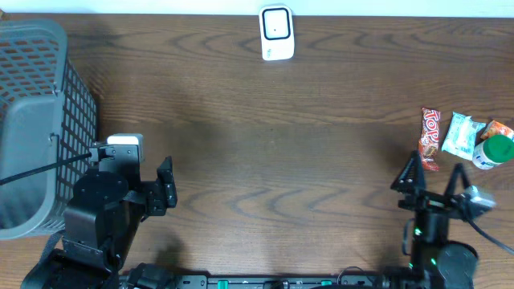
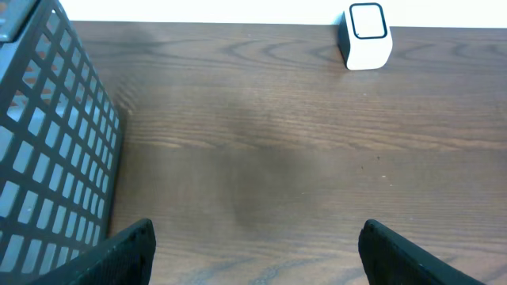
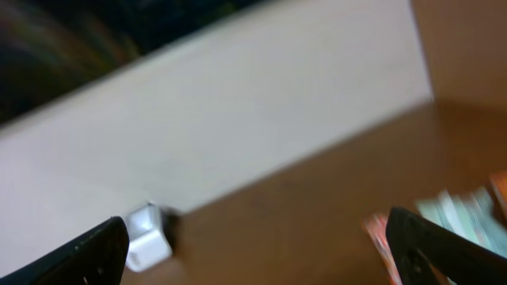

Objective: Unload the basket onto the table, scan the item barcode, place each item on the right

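Candy bar [image 1: 430, 139] lies near the right edge of the bench [image 1: 281, 160], beside a pale packet [image 1: 462, 135]. Right gripper [image 1: 432, 178] hangs wide and empty just short of it; left gripper [image 2: 257, 253], also wide and empty, is beside the basket [image 1: 32, 80] at the left edge. The scanner [image 1: 276, 32] stands at the far edge.
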Tool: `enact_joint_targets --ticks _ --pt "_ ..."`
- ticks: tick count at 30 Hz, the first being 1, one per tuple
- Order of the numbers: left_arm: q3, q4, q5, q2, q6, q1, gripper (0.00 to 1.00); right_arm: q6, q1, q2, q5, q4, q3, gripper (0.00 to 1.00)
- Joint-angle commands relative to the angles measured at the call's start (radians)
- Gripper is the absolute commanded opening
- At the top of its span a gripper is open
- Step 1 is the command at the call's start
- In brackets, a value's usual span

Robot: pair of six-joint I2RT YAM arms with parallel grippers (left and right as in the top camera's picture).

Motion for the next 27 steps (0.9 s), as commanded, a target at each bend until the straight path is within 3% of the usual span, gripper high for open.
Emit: enact_joint_targets --ticks 1,5,11,27 --pt "0.014 0.0 -0.009 -0.002 0.002 0.0 0.83 0.066 0.024 -0.01 0.115 0.007 -0.073 0.99" --pt "0.014 0.0 -0.009 -0.002 0.002 0.0 0.83 0.066 0.029 -0.01 0.123 -0.001 -0.141 0.99" --pt "0.014 0.0 -0.009 -0.002 0.002 0.0 0.83 -0.06 0.033 -0.01 0.108 0.003 -0.147 0.99" --pt "0.014 0.0 -0.009 -0.002 0.002 0.0 0.83 -0.061 0.034 -0.009 0.108 0.004 -0.147 0.99"
